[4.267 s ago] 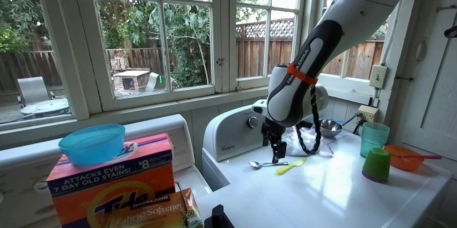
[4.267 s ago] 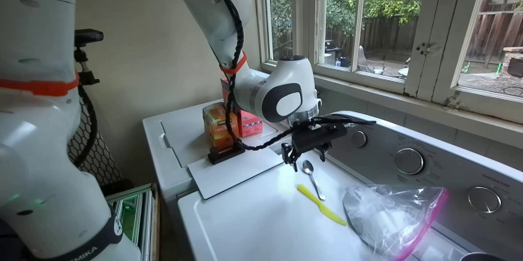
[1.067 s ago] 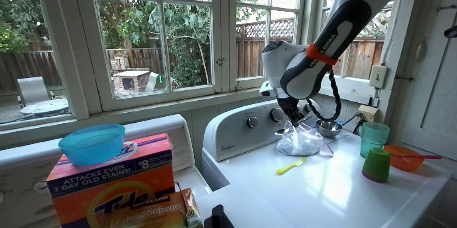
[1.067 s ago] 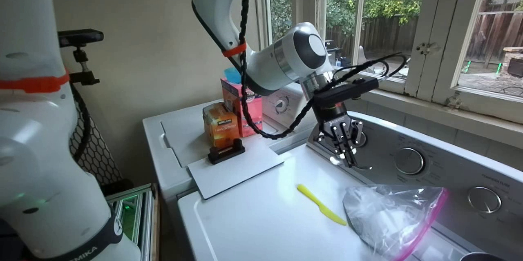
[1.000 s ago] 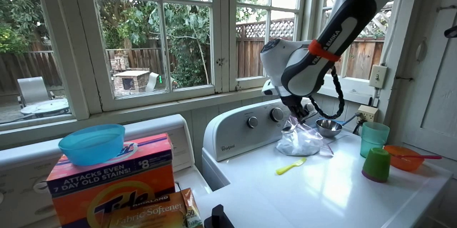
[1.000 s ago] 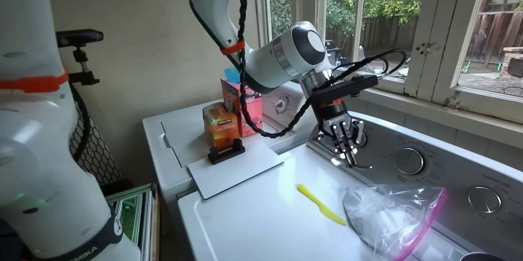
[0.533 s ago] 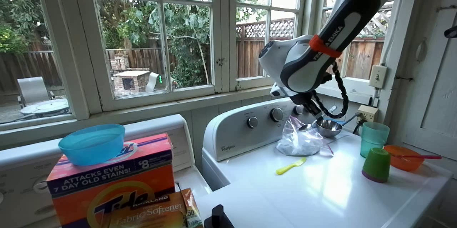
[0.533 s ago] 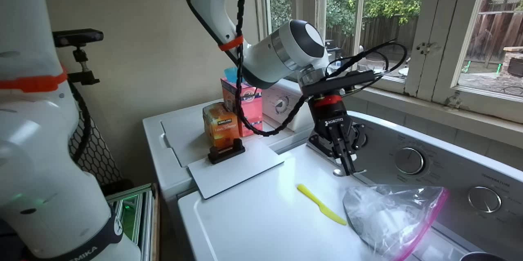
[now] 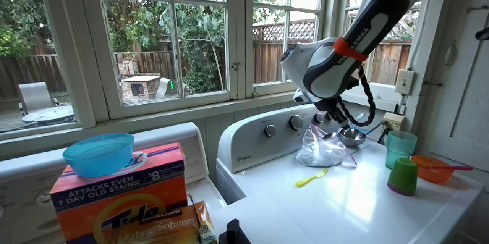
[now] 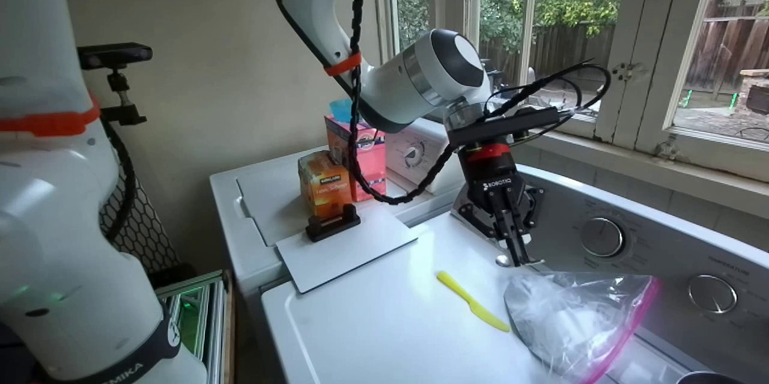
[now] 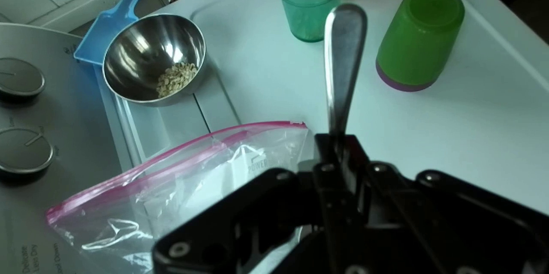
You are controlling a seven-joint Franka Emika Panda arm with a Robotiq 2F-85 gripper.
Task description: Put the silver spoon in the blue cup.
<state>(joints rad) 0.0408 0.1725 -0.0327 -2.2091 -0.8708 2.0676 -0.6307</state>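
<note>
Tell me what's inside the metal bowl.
The wrist view shows pale flakes heaped toward one side of the metal bowl. Anything beneath them is covered and cannot be seen.

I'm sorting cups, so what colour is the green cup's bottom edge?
The bottom edge is purple, clearest in the wrist view.

Blue bowl, steel bowl, orange bowl: I count three from here. Teal cup, green cup: two. Tide box, softener box: two. Then one silver spoon, one yellow knife, one plastic bag, one blue scoop.
</note>
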